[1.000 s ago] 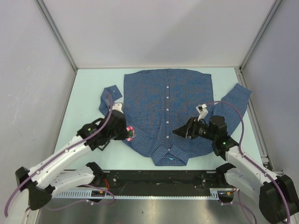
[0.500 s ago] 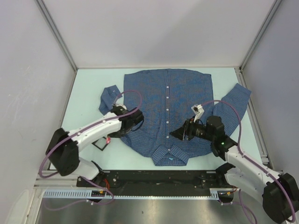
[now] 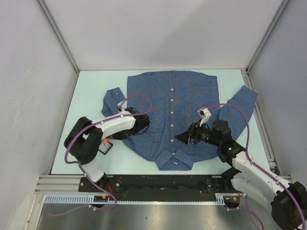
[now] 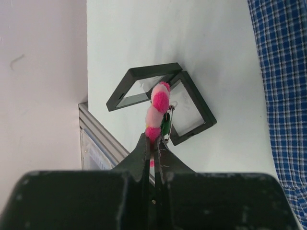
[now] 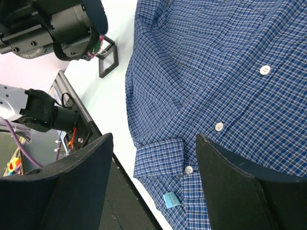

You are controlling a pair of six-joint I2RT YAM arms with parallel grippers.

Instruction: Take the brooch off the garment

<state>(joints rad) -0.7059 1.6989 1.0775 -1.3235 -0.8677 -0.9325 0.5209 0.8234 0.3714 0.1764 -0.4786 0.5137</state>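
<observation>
The brooch (image 4: 159, 106), a pink flower pin with a bit of green and a metal clasp, is clamped between my left gripper's (image 4: 156, 140) shut jaws. It hangs off the garment, just above an open black display frame (image 4: 192, 115) on the table. In the top view the left gripper (image 3: 107, 139) is left of the shirt's edge. The garment (image 3: 172, 103), a blue checked shirt, lies flat with its collar toward me. My right gripper (image 5: 153, 139) is open and empty, hovering above the shirt (image 5: 216, 62) near the collar.
The black frame (image 3: 104, 147) lies on the pale table left of the shirt. The shirt's edge shows at the right of the left wrist view (image 4: 280, 72). Both sleeves spread to the sides. The table's metal front rail (image 4: 96, 139) runs close in front of the frame.
My left gripper has carried the brooch left, from the shirt's left edge to over the black frame, with the arm folding back. The right gripper has hardly moved.
</observation>
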